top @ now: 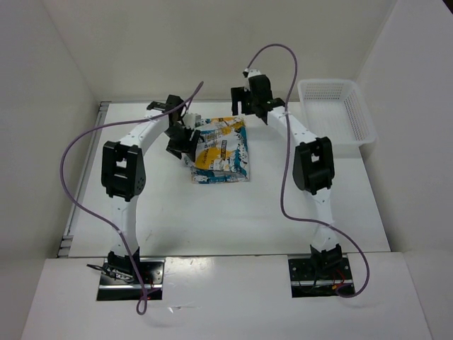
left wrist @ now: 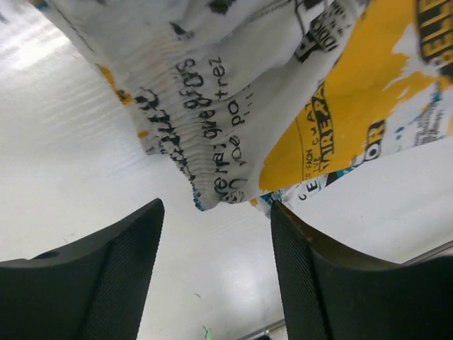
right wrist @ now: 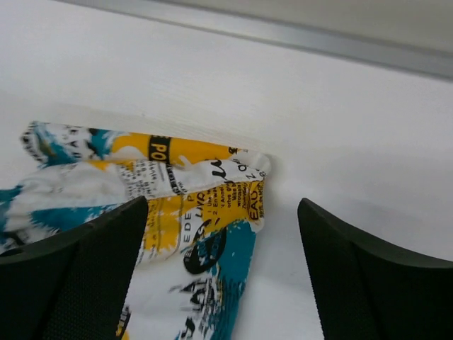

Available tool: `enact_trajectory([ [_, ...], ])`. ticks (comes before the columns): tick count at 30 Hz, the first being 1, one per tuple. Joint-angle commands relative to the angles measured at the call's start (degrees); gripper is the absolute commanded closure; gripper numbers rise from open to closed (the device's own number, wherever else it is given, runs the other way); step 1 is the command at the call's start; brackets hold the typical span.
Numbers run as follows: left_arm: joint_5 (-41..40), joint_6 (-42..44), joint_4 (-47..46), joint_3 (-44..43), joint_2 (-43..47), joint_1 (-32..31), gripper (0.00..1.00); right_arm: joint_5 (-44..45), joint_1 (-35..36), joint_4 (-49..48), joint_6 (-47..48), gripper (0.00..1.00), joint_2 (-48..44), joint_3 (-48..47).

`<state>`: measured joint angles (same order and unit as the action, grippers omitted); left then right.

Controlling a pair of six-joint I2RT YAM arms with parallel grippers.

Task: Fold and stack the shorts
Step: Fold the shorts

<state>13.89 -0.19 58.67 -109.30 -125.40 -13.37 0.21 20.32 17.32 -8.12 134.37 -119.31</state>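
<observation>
Closest to the overhead camera are the two arm bases at the near edge of the table (top: 212, 219), and both arms reach away from them toward the far side. On the left, the left gripper (top: 185, 147) hangs at the left edge of the shorts (top: 221, 152). These lie as a compact, roughly rectangular bundle in the far middle of the table, between the two grippers. Right of the bundle, the right gripper (top: 252, 113) sits over its far-right corner. Further right, a white mesh basket (top: 336, 110) stands well apart, against the far-right edge.

The main risk, as I judge it, is a snag when the arms pull away. In the left wrist view a puckered waistband corner bulges just ahead of the fingers (left wrist: 106, 269), so a careless lift or sideways sweep could hook it and drag the fold open. The layers also look loosely laid and rumpled, so they may spring apart unaided. On the right the danger seems smaller, since that corner lies fairly flat.

The left gripper stands with its jaws parted and nothing clamped between them; whether a finger grazes the cloth cannot be told. The right gripper has its jaws spread wide, with the corner of the shorts lying below the gap, and it holds nothing.
</observation>
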Motion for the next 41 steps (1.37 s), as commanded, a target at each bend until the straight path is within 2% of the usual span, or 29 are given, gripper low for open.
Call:
enact_trajectory([
  [1,4.8,0.2,-5.3,1.0,8.0,3.9,0.30,-0.7,-0.7,2.0,9.4,0.08,-13.1,1.2],
  [2,4.8,0.2,-6.8,2.1,11.2,6.1,0.29,-0.7,-1.2,2.9,11.2,0.03,-14.7,2.3],
  [4,4.0,0.2,-11.0,5.6,14.6,8.9,0.27,-0.7,-1.9,5.4,16.0,0.01,-20.7,7.7],
  [5,3.5,0.2,-12.3,6.8,17.9,12.5,0.25,0.1,-3.1,5.4,16.8,0.00,-22.9,10.0],
  [9,5.1,0.2,-16.6,13.6,25.1,21.5,0.18,2.7,-6.6,7.1,20.9,0.00,-35.1,26.4],
  [12,5.1,0.2,-19.1,18.7,30.2,25.4,0.14,4.7,-7.7,10.3,24.8,0.00,-44.0,34.9],
  [15,5.1,0.2,-22.2,27.5,35.9,27.0,0.05,11.9,-7.7,12.8,21.6,0.00,-51.3,41.8],
  [20,7.5,0.2,-25.2,35.7,41.5,30.1,0.00,17.2,-8.4,14.5,17.8,0.00,-62.8,50.2],
  [25,6.3,0.2,-25.7,38.5,44.8,31.4,0.00,16.7,-11.4,15.7,16.1,0.00,-70.0,55.0],
  [30,6.3,0.2,-25.7,39.1,46.6,31.4,0.00,16.7,-11.4,16.3,15.5,0.00,-75.1,58.5],
  [41,7.4,0.2,-26.2,39.7,48.8,31.4,0.00,16.1,-12.5,16.3,15.5,0.00,-77.5,60.1],
])
